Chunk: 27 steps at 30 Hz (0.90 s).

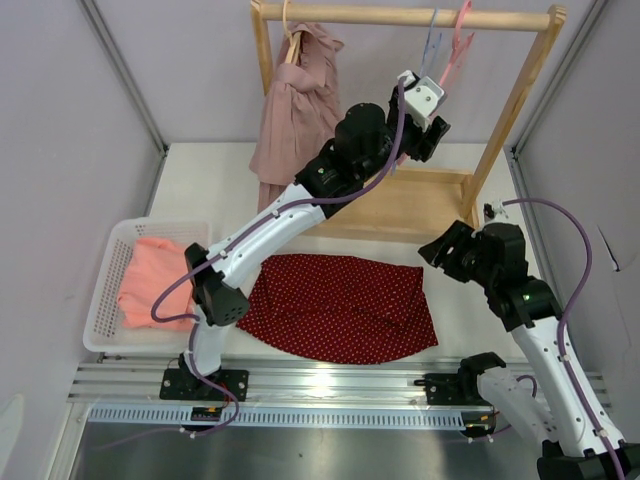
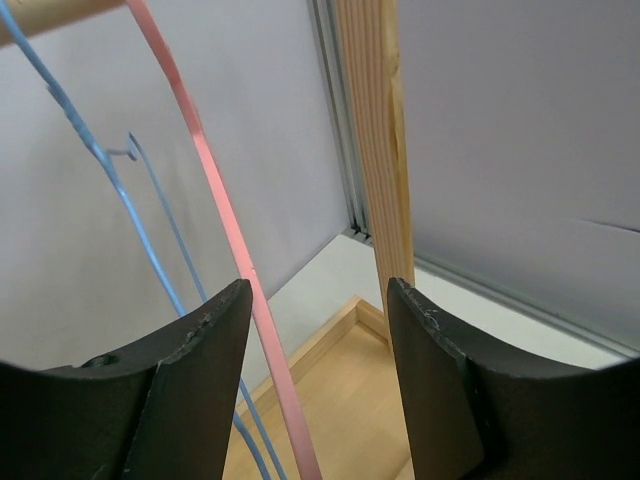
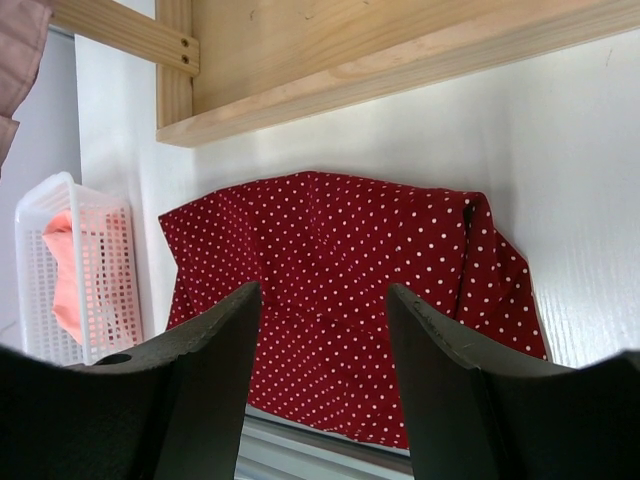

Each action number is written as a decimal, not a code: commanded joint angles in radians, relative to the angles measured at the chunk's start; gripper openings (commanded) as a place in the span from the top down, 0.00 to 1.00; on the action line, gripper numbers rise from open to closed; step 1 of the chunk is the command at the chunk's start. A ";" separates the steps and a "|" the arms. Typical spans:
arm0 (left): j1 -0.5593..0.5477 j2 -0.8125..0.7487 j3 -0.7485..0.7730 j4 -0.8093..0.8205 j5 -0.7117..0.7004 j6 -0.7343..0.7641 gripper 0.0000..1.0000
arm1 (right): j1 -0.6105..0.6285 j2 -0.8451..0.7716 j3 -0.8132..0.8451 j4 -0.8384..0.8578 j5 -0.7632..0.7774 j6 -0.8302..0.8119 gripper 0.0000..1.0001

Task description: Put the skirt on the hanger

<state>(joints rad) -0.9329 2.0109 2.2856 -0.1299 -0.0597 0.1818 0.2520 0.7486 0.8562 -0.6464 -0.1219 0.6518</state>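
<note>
Red dotted skirt [image 1: 345, 305] flat, partly hidden under left arm [image 1: 270, 235]; left pincer [image 2: 318, 290] apart astride pink hanger [image 2: 224, 205]; right pincer [image 3: 322, 292] apart.

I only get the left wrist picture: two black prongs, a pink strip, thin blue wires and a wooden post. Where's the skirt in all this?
Observer: It's outside your picture. The red dotted skirt lies spread on the table, in front of the wooden rack.
Operator: Is the other arm doing anything with it?
Observer: No. The right tool is open and empty above the table, near the skirt's right edge and pointing toward the fabric.
</note>
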 commanded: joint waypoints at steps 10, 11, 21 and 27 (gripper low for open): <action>0.011 0.045 0.046 0.046 -0.034 0.039 0.39 | -0.023 -0.029 -0.013 0.013 -0.032 -0.035 0.41; 0.011 0.045 0.045 0.046 -0.038 0.041 0.39 | -0.025 -0.029 -0.013 0.013 -0.033 -0.035 0.41; 0.014 0.048 0.046 0.049 -0.068 0.053 0.41 | -0.036 -0.038 -0.014 0.002 -0.039 -0.043 0.41; 0.017 0.054 0.055 0.041 -0.078 0.062 0.52 | -0.040 -0.038 -0.013 0.002 -0.045 -0.047 0.41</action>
<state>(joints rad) -0.9234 2.0594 2.2871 -0.1211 -0.1207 0.2195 0.2192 0.7223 0.8455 -0.6506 -0.1490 0.6266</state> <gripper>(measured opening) 0.488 0.592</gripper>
